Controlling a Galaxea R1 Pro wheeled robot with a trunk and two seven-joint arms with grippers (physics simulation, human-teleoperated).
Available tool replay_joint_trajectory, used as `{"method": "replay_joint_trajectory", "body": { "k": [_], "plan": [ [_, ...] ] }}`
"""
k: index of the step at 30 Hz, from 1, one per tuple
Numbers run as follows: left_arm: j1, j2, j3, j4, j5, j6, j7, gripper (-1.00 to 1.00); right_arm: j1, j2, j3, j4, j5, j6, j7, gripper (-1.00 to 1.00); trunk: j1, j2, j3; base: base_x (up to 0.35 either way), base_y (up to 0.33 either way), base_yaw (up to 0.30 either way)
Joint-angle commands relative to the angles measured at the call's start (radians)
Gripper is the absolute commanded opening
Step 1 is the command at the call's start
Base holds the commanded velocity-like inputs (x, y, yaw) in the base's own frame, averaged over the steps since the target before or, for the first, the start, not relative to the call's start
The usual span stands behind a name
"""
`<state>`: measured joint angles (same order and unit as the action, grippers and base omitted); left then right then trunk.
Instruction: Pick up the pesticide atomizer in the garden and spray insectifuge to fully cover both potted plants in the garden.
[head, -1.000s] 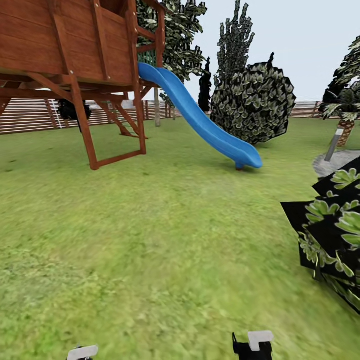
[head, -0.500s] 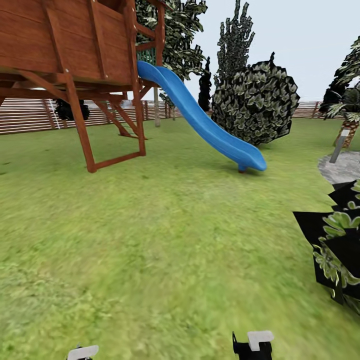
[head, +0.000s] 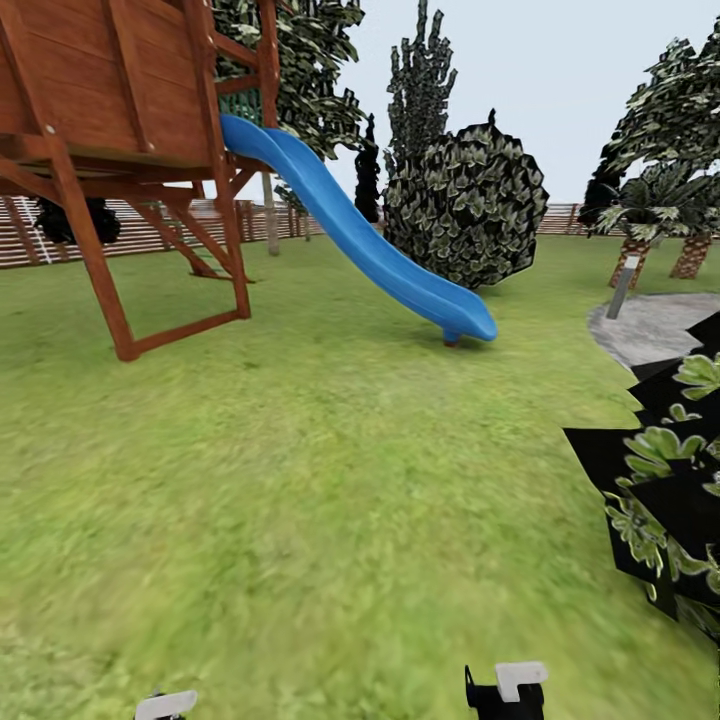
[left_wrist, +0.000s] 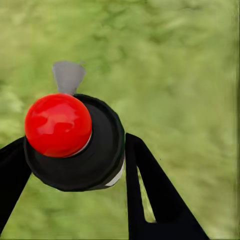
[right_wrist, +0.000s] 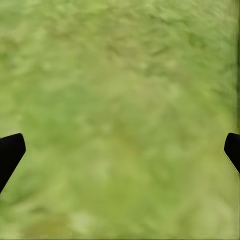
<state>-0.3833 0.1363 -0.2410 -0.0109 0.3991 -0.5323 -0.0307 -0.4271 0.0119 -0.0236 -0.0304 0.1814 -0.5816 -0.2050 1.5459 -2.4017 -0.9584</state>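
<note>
- Left gripper (left_wrist: 72, 142): its two black fingers sit tight against either side of the pesticide atomizer (left_wrist: 95, 155), so I read it as pinching the bottle just under the head.
- From the left wrist camera I look down on the atomizer's round black head, with a red cap (left_wrist: 57, 125) on top and the thin grey trigger (left_wrist: 67, 75) poking out past it, over blurred lawn (left_wrist: 190, 75).
- Handling, as I judge it: a small, light, rigid plastic bottle with smooth sides that could twist in the grip. Holding the body below the head seems right, with the trigger left free.
- Right gripper (right_wrist: 120, 150): spread wide with nothing between the fingers and grass beneath.
- Both arms hang low and forward, with just their ends at the bottom of the head view.
- Ahead stand a wooden play tower (head: 100, 100), a blue slide (head: 370, 240) and a round bush (head: 465, 215). The grey stone patio (head: 650, 325) lies to the right, beyond a dark leafy plant (head: 660, 480). I can't pick out little grey pots yet.
</note>
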Motion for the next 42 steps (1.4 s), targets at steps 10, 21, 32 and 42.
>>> {"method": "replay_joint_trajectory", "body": {
  "k": [10,21,32,42],
  "plan": [
    [0.000,0.000,-0.008,0.000,0.011,-0.002,-0.003,-1.00,-0.001,0.000,-0.002,0.001,0.010,-0.001,-0.008,1.00,0.000,0.000,-0.001,0.337,0.103,-0.264],
    [0.000,0.000,-0.008,0.000,0.011,-0.002,-0.003,-1.00,-0.001,0.000,-0.002,0.001,0.011,-0.001,-0.008,1.00,0.000,0.000,-0.001,0.337,0.103,-0.045],
    [0.000,0.000,-0.008,0.000,0.011,-0.003,-0.003,-1.00,-0.001,0.000,-0.002,0.001,0.010,-0.001,-0.008,1.00,0.000,0.000,-0.001,0.337,0.103,0.000],
    [0.000,0.000,-0.008,0.000,0.011,-0.003,-0.003,-1.00,-0.001,0.000,-0.002,0.001,0.011,-0.001,-0.008,1.00,0.000,0.000,-0.001,0.337,0.102,0.000]
  ]
}}
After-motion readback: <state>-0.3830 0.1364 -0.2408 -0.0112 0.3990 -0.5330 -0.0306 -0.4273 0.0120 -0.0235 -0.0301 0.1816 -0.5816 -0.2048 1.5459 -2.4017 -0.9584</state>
